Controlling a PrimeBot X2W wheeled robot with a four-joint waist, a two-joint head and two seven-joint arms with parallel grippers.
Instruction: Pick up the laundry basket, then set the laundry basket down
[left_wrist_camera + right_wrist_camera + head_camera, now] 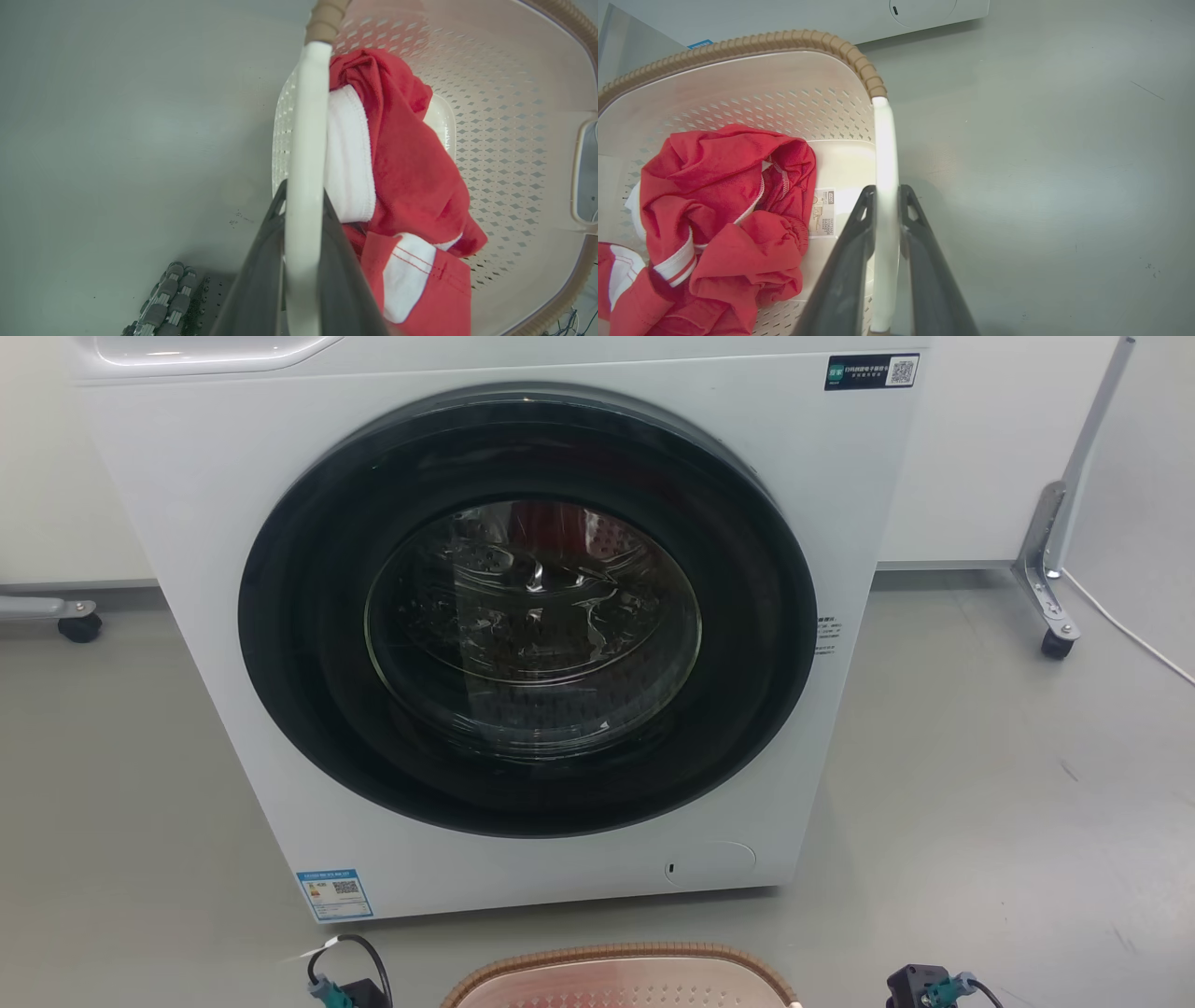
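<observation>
Grey floor [980, 803] before the washer [523, 616] lies under the laundry basket [616, 980], whose handles [885, 140] our left gripper [303, 196] and right gripper [887, 191] each pinch, so we should raise both sides evenly.

Head view down at washer [527, 616]; both wrist views close above shared laundry basket [509, 70]

left pincer [303, 198]: clamped | right pincer [887, 191]: clamped | both pointing downward
</observation>
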